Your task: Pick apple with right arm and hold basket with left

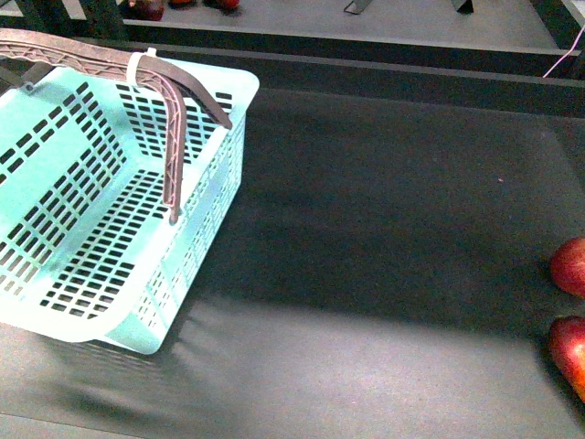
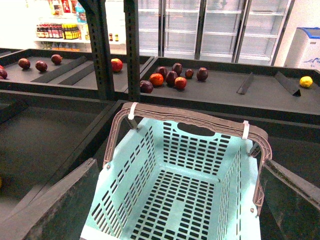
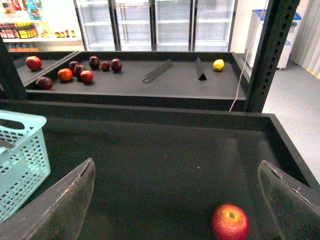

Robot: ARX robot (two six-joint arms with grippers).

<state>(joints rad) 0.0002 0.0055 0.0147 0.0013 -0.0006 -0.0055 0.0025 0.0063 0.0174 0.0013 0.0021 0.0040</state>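
Observation:
The pale turquoise basket (image 1: 239, 91) stands on the dark shelf at the left, empty, with its brownish-purple handles (image 1: 174, 137) up and bound by a white tie. Two red apples lie at the right edge of the front view, one (image 1: 571, 265) behind the other (image 1: 569, 352). Neither arm shows in the front view. My left gripper (image 2: 177, 165) is open above the basket (image 2: 150, 155), its fingers (image 2: 60, 205) wide on either side of it. My right gripper (image 3: 176, 164) is open and empty. One red apple (image 3: 230, 222) lies on the shelf between its fingers, nearer one finger (image 3: 290, 200).
A corner of the basket (image 3: 22, 150) shows in the right wrist view. A raised shelf rim (image 1: 366, 50) runs along the back. A farther shelf holds several dark red apples (image 2: 172, 77) and a yellow fruit (image 3: 218, 64). Dark uprights (image 2: 131, 50) stand behind the basket.

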